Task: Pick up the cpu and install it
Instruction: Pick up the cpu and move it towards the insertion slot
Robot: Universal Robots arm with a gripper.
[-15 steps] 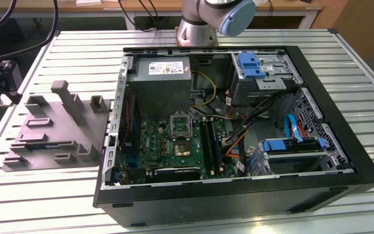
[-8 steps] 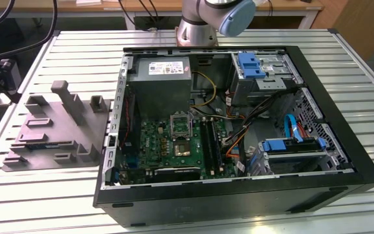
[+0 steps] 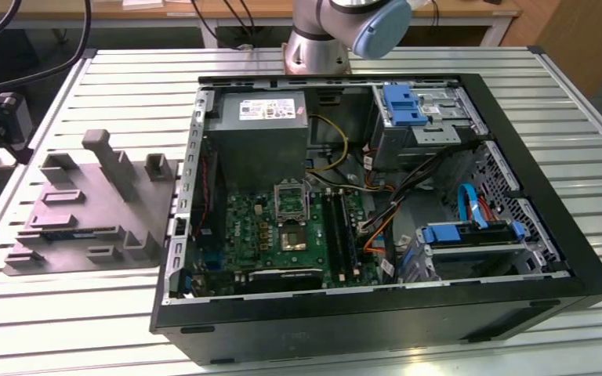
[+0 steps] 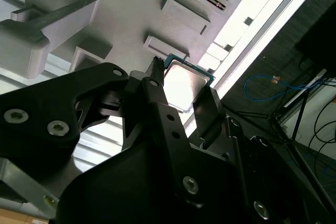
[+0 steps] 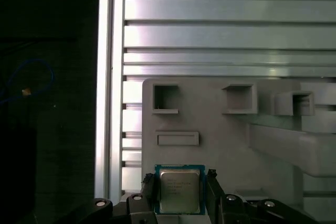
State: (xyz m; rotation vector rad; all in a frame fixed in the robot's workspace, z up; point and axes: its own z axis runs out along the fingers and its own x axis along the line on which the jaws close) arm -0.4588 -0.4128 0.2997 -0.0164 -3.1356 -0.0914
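Currently, in the exterior view, the grey moulded holder (image 3: 87, 211) with its upright posts lies on the slatted metal surface (image 3: 60, 313) at the exterior view's left, just beside the open computer case (image 3: 583, 266). Inside the case, a grey power supply (image 3: 259, 117) sits at the far side and the green circuit board (image 3: 254, 235) lies flat in front of it, with the dark metal-framed socket (image 3: 292, 235) toward the board's middle. The arm's base (image 3: 317, 39) stands on the surface behind the case. Blue drive brackets (image 3: 404, 106) occupy the case toward the exterior view's right. In both wrist views the tool (image 5: 180, 177) (image 4: 182, 80) is closed narrowly on the cpu (image 5: 179, 191) (image 4: 184, 85), with one black finger (image 5: 149, 184) against each of two opposite edges of the chip. The cpu is outside the case, over the holder near one of its edges and near the edge of the surface. Its silvery metal top faces the first wrist camera, with a green border around it. A shallow rectangular recess (image 5: 178, 139) of the holder lies just beside the cpu, and square pockets (image 5: 166, 99) lie farther along. The cpu does not touch the holder but is raised above it.
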